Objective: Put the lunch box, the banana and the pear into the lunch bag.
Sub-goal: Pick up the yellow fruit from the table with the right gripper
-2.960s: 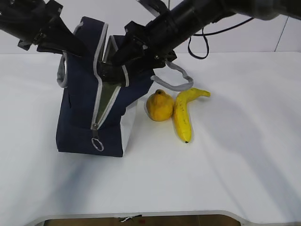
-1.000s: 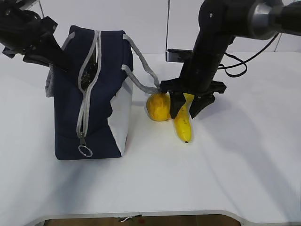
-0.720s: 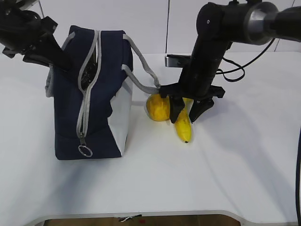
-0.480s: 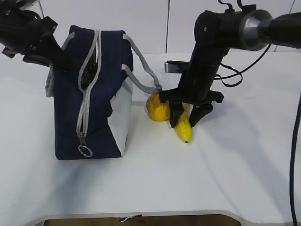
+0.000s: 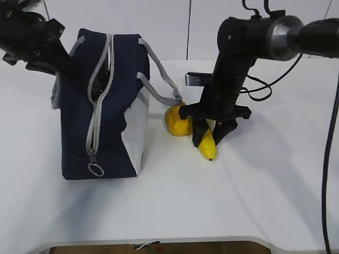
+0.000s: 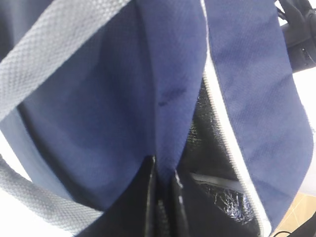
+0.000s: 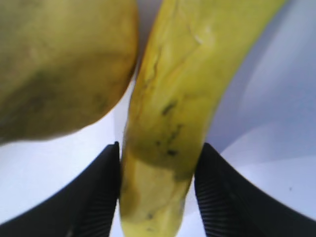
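**A:** So the banana (image 5: 206,144): smooth, curved, yellow with dark flecks, lying on the white worktop (image 5: 254,185) just beside the rounded, speckled pear (image 5: 177,119).

**B:** Yep, and the right gripper (image 5: 210,133) has dropped lower than a second ago. Its ribbed black jaws are spread, one each side of the banana.

**A:** And the left gripper (image 6: 163,190)?

**B:** Jaws pinched on the navy fabric edge of the lunch bag (image 5: 106,116), which stands upright and unzipped with a crinkly liner.
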